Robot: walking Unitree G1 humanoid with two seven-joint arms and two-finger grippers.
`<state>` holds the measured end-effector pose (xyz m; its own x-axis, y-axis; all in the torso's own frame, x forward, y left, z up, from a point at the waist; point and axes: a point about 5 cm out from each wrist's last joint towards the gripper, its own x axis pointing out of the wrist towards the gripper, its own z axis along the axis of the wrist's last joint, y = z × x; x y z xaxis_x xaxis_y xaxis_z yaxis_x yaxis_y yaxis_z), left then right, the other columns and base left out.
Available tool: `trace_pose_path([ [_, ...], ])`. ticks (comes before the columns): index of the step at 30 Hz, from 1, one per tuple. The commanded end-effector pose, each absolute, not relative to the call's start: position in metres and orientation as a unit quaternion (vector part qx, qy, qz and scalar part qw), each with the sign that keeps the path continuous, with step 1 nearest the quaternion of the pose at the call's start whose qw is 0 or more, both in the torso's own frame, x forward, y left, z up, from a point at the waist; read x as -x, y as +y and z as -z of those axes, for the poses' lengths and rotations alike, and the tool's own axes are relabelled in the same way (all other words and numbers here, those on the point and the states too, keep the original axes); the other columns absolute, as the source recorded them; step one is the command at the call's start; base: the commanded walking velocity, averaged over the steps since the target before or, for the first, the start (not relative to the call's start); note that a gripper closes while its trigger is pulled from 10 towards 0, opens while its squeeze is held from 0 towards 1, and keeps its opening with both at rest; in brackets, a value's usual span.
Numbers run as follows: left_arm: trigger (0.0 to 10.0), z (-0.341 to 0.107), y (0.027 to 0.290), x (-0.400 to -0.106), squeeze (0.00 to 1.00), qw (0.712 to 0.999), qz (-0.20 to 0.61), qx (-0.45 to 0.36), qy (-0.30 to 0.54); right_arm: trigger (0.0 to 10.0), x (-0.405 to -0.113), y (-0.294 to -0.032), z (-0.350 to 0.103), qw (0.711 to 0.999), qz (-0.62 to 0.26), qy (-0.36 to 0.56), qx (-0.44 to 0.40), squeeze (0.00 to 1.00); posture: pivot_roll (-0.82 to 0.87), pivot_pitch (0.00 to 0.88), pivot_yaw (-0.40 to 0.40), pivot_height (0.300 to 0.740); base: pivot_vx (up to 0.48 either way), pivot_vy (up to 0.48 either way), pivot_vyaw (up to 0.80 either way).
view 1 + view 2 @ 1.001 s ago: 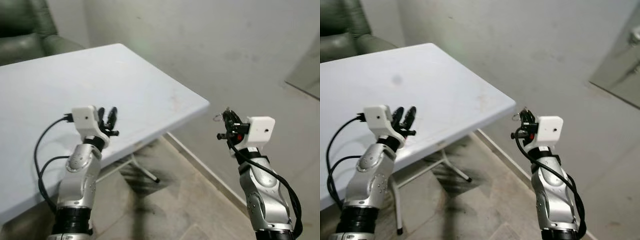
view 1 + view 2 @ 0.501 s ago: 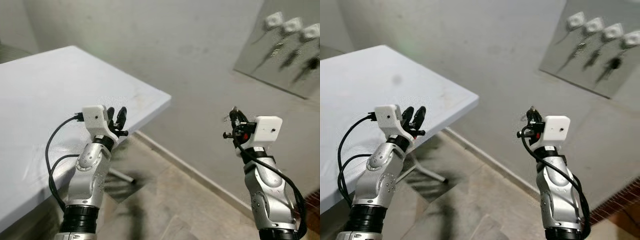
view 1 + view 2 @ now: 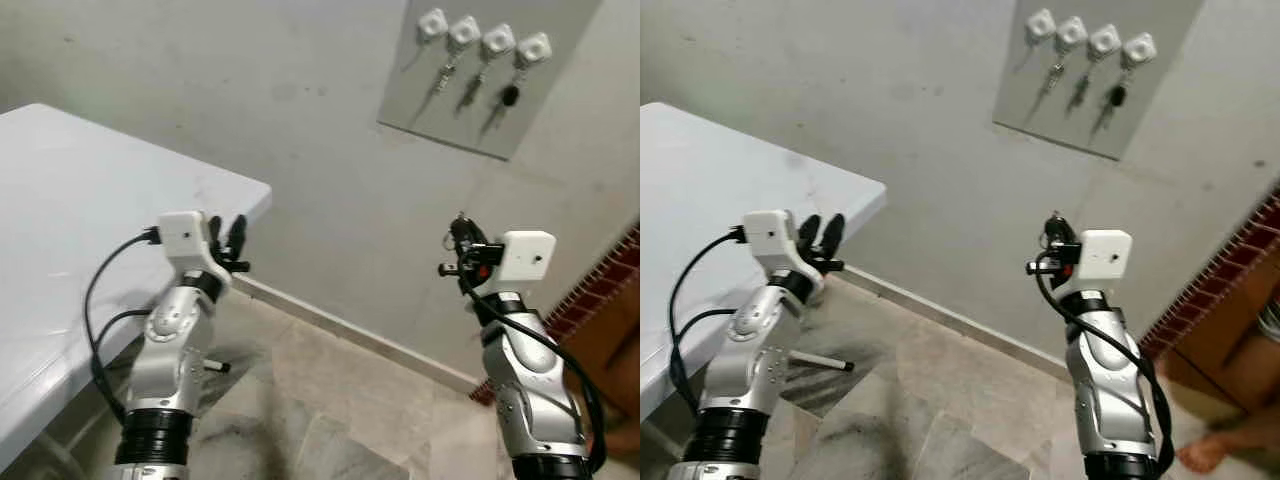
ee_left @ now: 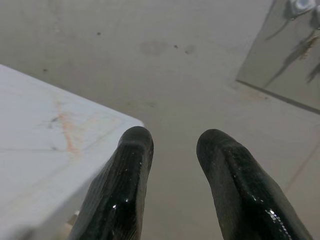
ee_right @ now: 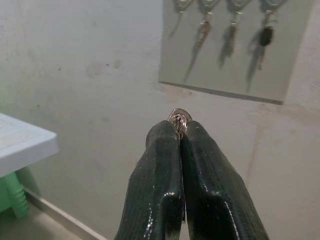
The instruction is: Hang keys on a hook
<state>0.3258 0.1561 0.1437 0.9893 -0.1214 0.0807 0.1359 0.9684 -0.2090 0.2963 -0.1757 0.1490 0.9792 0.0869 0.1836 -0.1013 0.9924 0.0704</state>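
Right pincer [image 5: 180, 131] clenched on keys [image 5: 179, 119], raised below wall hook board [image 3: 480, 75]; left pincer [image 4: 172, 145] released near tabletop [image 3: 60, 220].

Four white hooks [image 3: 484, 40] sit in a row on one wall board [image 3: 540, 90] — three carry keys [image 3: 508, 96]. One white worktop [image 3: 60, 240], two grippers — left gripper [image 3: 232, 240], right gripper [image 3: 462, 240].

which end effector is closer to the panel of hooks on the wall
Right. The right end effector, shut on the keys, is below the hook panel; the left end effector is farther, by the white table.
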Motion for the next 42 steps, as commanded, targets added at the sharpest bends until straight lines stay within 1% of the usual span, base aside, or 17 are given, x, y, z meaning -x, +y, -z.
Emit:
trace_pose_path([
  [1,10.0,-0.1453,0.1508,-0.3270,0.00,0.991,0.071,0.108,-0.031,10.0,-0.2967,-0.1786,-0.1538,0.993,-0.044,-0.096,-0.043,0.00,0.13,0.000,-0.056,0.736,0.000,0.000,0.00],
  [5,10.0,-0.1451,0.1504,-0.3268,0.00,0.991,0.070,0.109,-0.031,10.0,-0.2965,-0.1779,-0.1502,0.995,-0.042,-0.081,-0.040,0.00,0.13,0.000,-0.056,0.736,0.000,0.000,0.00],
  [7,10.0,-0.1453,0.1501,-0.3266,0.00,0.991,0.071,0.111,-0.031,10.0,-0.2959,-0.1777,-0.1510,0.995,-0.046,-0.087,-0.029,0.00,0.13,0.000,-0.056,0.736,0.000,0.000,0.00],
  [11,10.0,-0.1476,0.1492,-0.3258,0.00,0.989,0.081,0.114,-0.038,10.0,-0.2946,-0.1770,-0.1521,0.994,-0.054,-0.092,-0.032,0.00,0.13,0.000,-0.052,0.736,0.000,0.000,0.00],
  [13,10.0,-0.1481,0.1491,-0.3257,0.00,0.989,0.083,0.114,-0.040,10.0,-0.2946,-0.1770,-0.1522,0.994,-0.054,-0.092,-0.030,0.00,0.13,0.000,-0.052,0.736,0.326,0.000,0.00],
  [42,10.0,-0.1489,0.1473,-0.3247,0.00,0.989,0.099,0.105,-0.038,10.0,-0.2931,-0.1704,-0.1487,0.993,-0.066,-0.089,-0.031,0.00,0.13,0.000,-0.044,0.736,0.470,0.000,0.00],
])
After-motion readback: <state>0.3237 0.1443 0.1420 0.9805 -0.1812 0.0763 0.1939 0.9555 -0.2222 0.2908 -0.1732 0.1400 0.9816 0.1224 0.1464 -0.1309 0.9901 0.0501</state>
